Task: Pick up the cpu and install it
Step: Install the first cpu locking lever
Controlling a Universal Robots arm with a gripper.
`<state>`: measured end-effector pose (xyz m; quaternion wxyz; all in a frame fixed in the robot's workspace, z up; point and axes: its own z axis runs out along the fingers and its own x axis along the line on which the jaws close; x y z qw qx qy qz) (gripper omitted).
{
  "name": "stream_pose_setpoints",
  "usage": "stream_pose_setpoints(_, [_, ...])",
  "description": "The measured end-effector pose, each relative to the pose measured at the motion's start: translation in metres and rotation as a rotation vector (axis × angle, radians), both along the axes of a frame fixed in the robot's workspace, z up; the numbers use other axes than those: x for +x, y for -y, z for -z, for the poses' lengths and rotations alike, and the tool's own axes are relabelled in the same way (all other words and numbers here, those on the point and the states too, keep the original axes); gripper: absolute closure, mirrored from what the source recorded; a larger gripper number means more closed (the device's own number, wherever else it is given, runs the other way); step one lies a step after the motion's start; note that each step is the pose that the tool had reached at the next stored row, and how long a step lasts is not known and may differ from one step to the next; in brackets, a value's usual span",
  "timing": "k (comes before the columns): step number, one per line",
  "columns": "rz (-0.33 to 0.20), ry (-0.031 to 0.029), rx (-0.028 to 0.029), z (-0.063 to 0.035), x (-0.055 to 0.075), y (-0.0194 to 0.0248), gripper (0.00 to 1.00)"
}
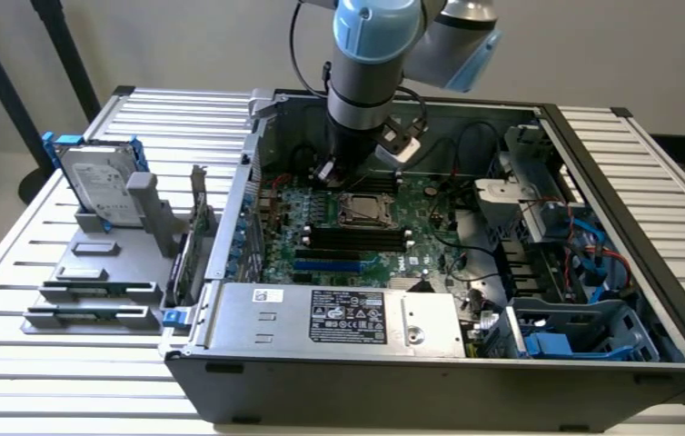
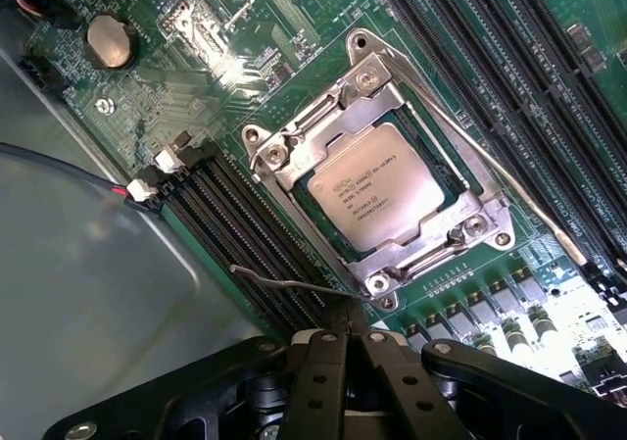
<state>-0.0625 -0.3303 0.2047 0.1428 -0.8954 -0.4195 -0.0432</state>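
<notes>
The cpu (image 2: 377,185) is sitting in its socket under the metal retention frame (image 2: 294,151), while the gripper (image 2: 345,334), fingers pressed together and empty, is hovering just beside the thin lever (image 2: 284,283), so seating looks done and latching is calling for delicate contact.

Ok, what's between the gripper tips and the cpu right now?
In the wrist view, a thin wire lever and the near corner of the socket's metal frame lie between the shut gripper and the cpu, which sits in that frame.
</notes>
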Motion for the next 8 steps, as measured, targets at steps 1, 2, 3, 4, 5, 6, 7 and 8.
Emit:
stream_pose_setpoints(1, [0.000,0.0000,-0.0007,0.0002,0.0000,-0.0003,0.89])
stream_pose_setpoints(2, [0.000,0.0000,-0.0011,0.0003,0.0001,-0.0005,0.89])
stream_pose_setpoints(3, [0.000,0.0000,-0.0013,0.0004,0.0001,-0.0008,0.89])
stream_pose_setpoints(4, [0.000,0.0000,-0.0014,0.0005,0.0003,-0.0010,0.89])
stream_pose_setpoints(5, [0.000,0.0000,-0.0015,0.0006,0.0004,-0.0012,0.89])
stream_pose_setpoints(6, [0.000,0.0000,-0.0016,0.0007,0.0006,-0.0013,0.89])
stream_pose_setpoints(7, [0.000,0.0000,-0.0015,0.0007,0.0009,-0.0014,0.89])
stream_pose_setpoints(8, [0.000,-0.0001,-0.0016,0.0008,0.0013,-0.0014,0.89])
